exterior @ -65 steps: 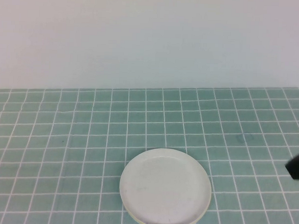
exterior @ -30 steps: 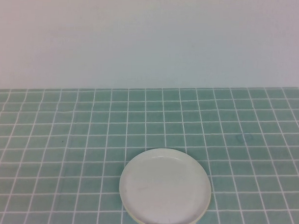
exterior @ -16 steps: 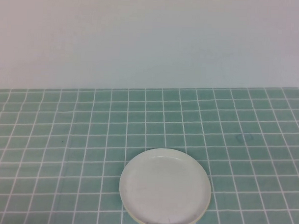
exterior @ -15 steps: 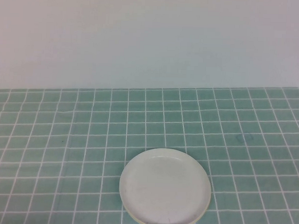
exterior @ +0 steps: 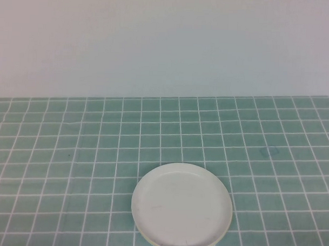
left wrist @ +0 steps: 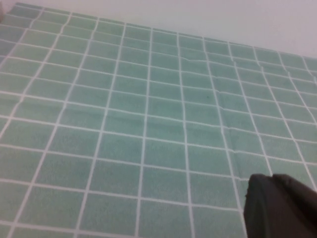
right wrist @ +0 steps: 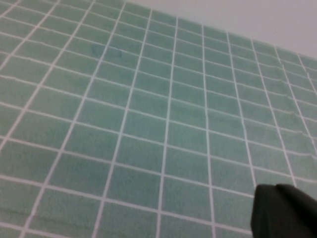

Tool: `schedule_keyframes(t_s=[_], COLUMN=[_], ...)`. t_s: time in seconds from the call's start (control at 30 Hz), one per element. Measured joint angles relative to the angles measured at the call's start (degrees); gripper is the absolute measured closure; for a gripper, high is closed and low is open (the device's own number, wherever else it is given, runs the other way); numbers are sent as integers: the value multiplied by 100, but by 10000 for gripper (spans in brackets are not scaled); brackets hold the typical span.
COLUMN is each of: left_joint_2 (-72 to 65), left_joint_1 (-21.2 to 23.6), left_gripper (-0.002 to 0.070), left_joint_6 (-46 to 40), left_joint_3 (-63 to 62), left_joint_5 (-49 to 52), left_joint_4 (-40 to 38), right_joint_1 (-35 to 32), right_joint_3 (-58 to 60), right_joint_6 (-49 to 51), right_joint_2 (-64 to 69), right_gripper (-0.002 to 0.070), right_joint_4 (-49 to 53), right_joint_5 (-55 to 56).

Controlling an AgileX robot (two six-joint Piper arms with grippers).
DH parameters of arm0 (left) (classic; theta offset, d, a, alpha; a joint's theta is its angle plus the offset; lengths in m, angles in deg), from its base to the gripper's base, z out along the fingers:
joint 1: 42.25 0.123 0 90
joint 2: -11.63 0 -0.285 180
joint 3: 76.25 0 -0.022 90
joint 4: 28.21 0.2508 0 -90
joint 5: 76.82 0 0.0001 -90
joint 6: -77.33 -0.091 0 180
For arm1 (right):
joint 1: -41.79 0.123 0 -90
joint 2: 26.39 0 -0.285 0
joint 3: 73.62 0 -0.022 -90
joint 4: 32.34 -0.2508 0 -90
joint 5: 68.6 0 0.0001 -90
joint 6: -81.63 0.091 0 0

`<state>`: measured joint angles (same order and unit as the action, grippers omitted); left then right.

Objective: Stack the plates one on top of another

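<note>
The white plate [exterior: 181, 207] tops a stack at lower centre, a yellow rim [exterior: 149, 241] peeking beneath. Likely light, stiff, slippery; best pinched at the rim. Left gripper [left wrist: 280, 208] and right gripper [right wrist: 285, 212] are closed, empty, away from the stack.

Green tiled cloth [left wrist: 148, 124] with white grid lines fills view, faint creases running across it. Pale wall [left wrist: 208, 15] beyond. Left gripper [left wrist: 280, 206] dark, closed, hovering over cloth, empty.
</note>
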<state>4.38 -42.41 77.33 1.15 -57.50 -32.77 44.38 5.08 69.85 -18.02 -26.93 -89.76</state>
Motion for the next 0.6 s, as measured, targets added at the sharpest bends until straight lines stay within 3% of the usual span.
schedule_keyframes(t_s=[0.4, 0.6], left_joint_2=[0, 0], left_joint_1=[50, 50], left_gripper=[676, 676], left_joint_6=[0, 0], left_joint_3=[0, 0], left_joint_5=[-3, -3], left_joint_4=[-11, -11], right_joint_1=[0, -18], right_joint_3=[-10, -10], right_joint_6=[9, 22], right_joint_2=[-62, -108], right_gripper=[676, 676], right_joint_4=[-78, -689], right_joint_5=[-25, -11])
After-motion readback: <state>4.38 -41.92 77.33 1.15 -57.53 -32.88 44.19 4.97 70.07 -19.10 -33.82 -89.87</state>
